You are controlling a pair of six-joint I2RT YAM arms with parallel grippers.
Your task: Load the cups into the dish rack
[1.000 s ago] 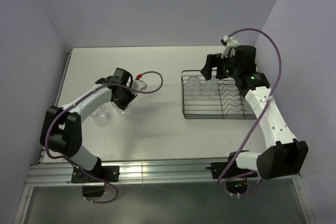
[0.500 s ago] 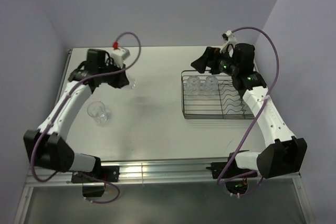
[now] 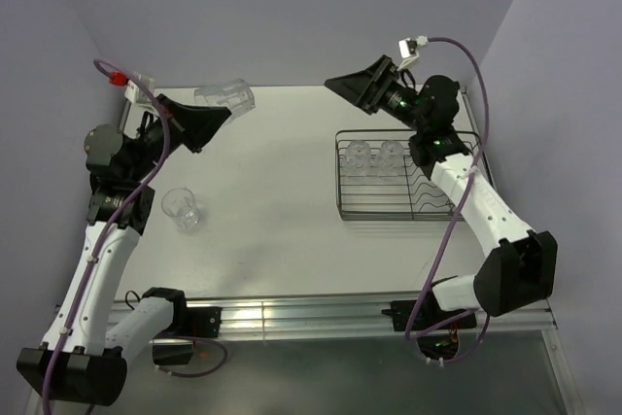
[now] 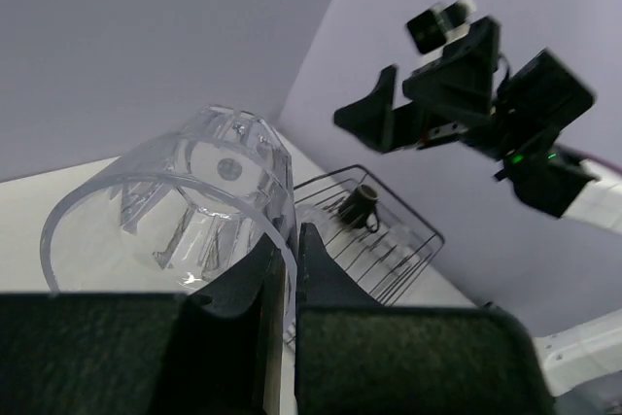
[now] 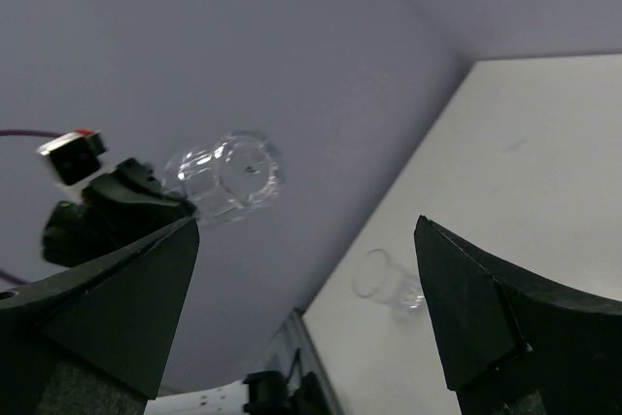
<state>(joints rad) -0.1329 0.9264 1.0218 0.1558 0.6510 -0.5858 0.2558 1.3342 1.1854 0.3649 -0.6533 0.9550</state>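
Observation:
My left gripper (image 3: pixel 222 112) is raised high over the table's far left. It is shut on the rim of a clear faceted tumbler (image 3: pixel 228 96), which it holds tilted in the air. In the left wrist view the fingers pinch the tumbler's (image 4: pixel 185 201) wall. Another clear tumbler (image 3: pixel 183 209) stands on the table at the left and also shows in the right wrist view (image 5: pixel 389 281). The wire dish rack (image 3: pixel 389 215) at the right holds two clear tumblers (image 3: pixel 358 155) (image 3: pixel 391 154) and a dark mug (image 4: pixel 362 206). My right gripper (image 3: pixel 335 84) is open and empty, raised left of the rack.
Purple walls close in the table at the back and both sides. A metal rail (image 3: pixel 292 313) runs along the near edge. The right arm (image 3: pixel 476 201) stretches over the rack's right side and hides part of it.
My left arm has swung up, lifting the tumbler well off the table. My right gripper has risen from above the rack and tilted upward.

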